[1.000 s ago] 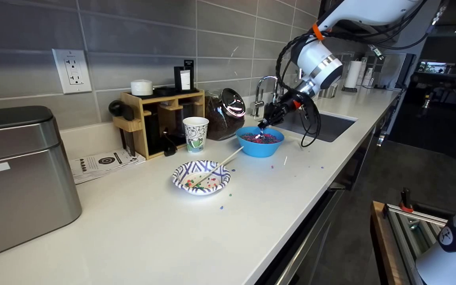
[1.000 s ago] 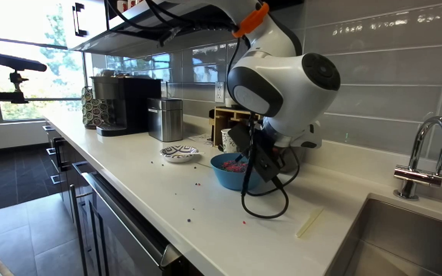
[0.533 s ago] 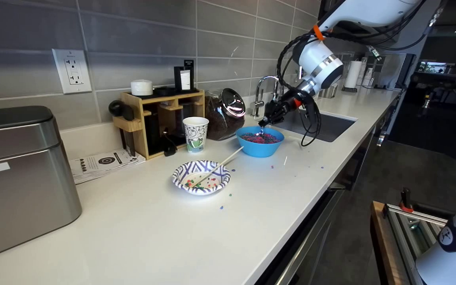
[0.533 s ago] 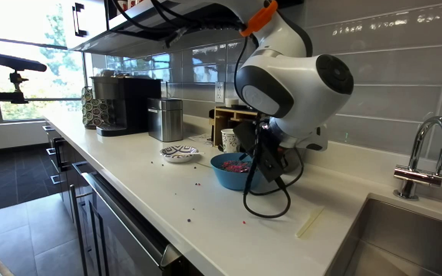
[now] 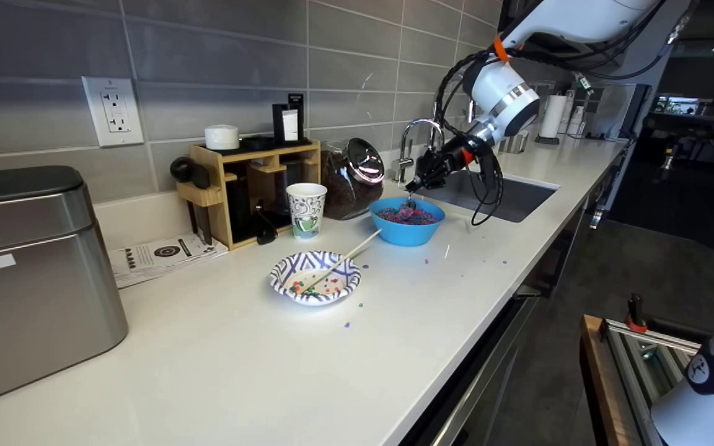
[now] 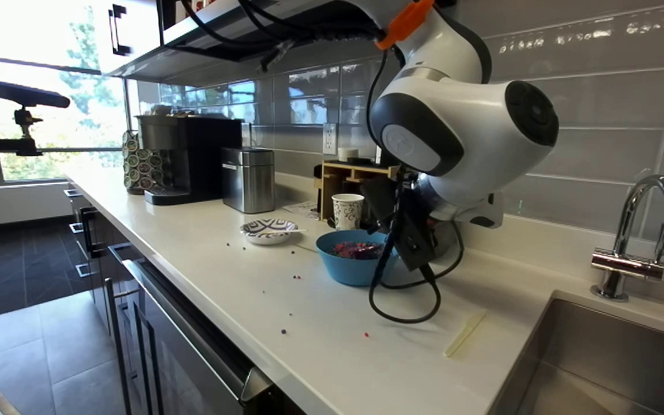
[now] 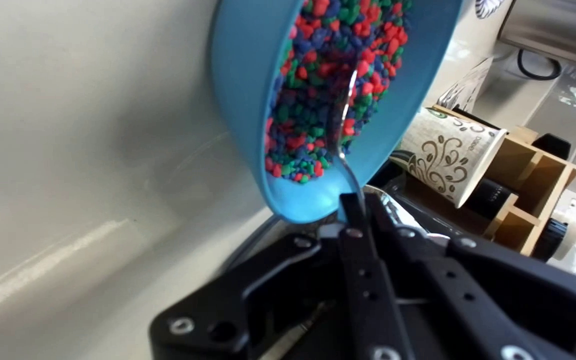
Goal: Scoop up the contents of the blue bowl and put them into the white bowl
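Daylight blazing at the upper left of an exterior view, the window (image 6: 49, 46) burned nearly white, pale reflections gleaming on the wall tiles (image 6: 309, 98) mid-frame! In an exterior view the desk (image 5: 239, 371) glows bright while the floor (image 5: 642, 260) at the right sinks into gloom. Wrist view: soft shadow left of the blue bowl (image 7: 238, 75), a glint along the spoon (image 7: 339, 135), white glare towards the lower right, the gripper (image 7: 361, 198) slightly soft-focused below.
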